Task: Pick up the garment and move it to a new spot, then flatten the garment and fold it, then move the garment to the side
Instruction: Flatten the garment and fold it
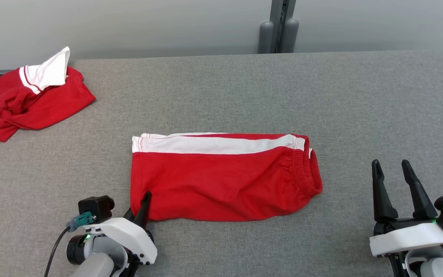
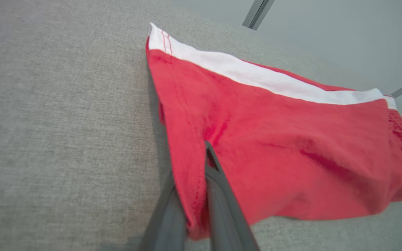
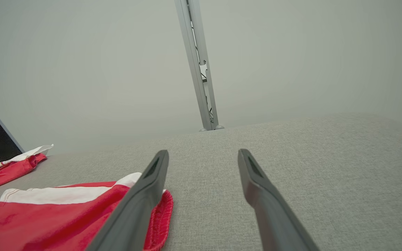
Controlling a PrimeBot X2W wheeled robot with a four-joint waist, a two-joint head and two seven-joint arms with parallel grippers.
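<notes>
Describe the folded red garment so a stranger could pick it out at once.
On the grey fabric-covered table, look to the middle. There lies a flat, folded pair of red cloth shorts with a white band along its far edge, its near-left corner pinched by the left gripper. Unlike it, the other red-and-white garment is a crumpled heap at the table's far left.

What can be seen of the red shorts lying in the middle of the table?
The red shorts look like soft knit cloth, folded flat into a rough rectangle. A white side stripe runs along the far edge, and a gathered elastic waistband sits at the robot's right end. They lie slightly creased on the grey fabric-covered table. The left tool is shut on their near left corner, with one finger above the cloth and one beneath.
</notes>
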